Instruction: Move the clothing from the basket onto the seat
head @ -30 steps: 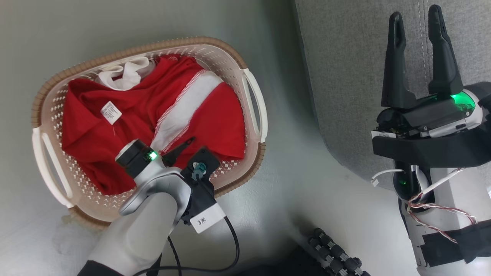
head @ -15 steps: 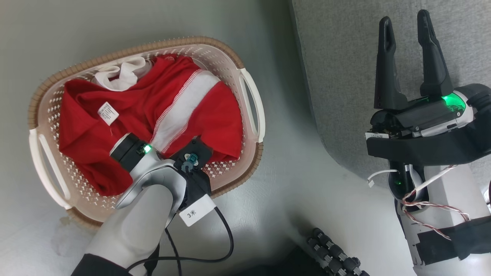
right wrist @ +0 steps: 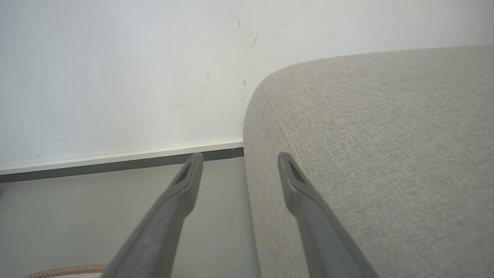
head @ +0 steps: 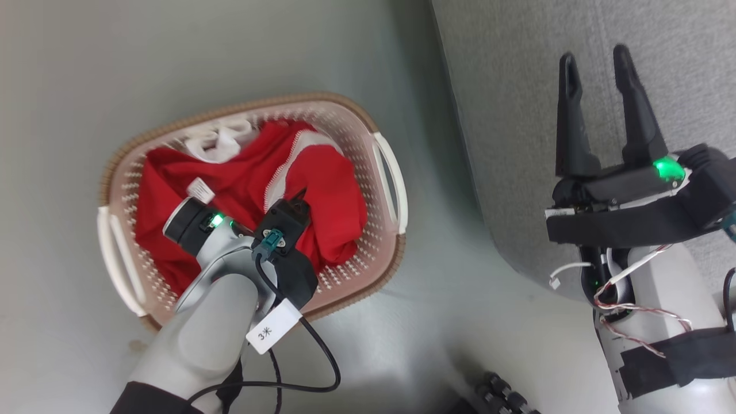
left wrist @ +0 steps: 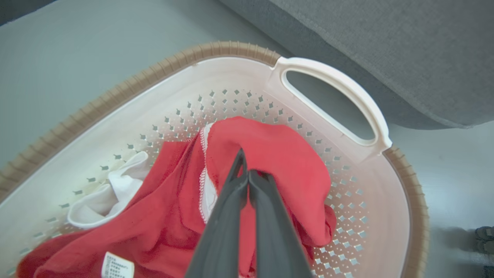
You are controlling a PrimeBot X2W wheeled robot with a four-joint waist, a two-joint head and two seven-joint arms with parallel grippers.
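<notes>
- Left wrist view: the clothing (left wrist: 278,154), red with white trim, sits heaped inside the basket (left wrist: 115,96); none of it is on the seat (left wrist: 386,46) yet.
- The left tool (left wrist: 247,170) is pinched tight on a raised fold of the red cloth, tips meeting at the fold's crest. A ridge gives thin fingers something to bite; flat fabric wouldn't.
- The fold tents up around the tips, so this reads as the grab done, with the lift begun. Hard to tell whether one garment or several are caught, since the layers overlap.
- The white cuff piece (left wrist: 108,197) and neck label (left wrist: 115,266) lie off to the side, not in the pinch.
- The basket stands on the floor (head: 241,57) just beside the seat's rounded arm, one handle facing it, so the carry is short.
- The right tool (head: 594,54) hangs over the seat with fingers spread wide, holding nothing. Probably parked clear, or waiting to receive the cloth.
- Risk, judged: trailing cloth could snag the basket rim and drag the light basket along.
</notes>
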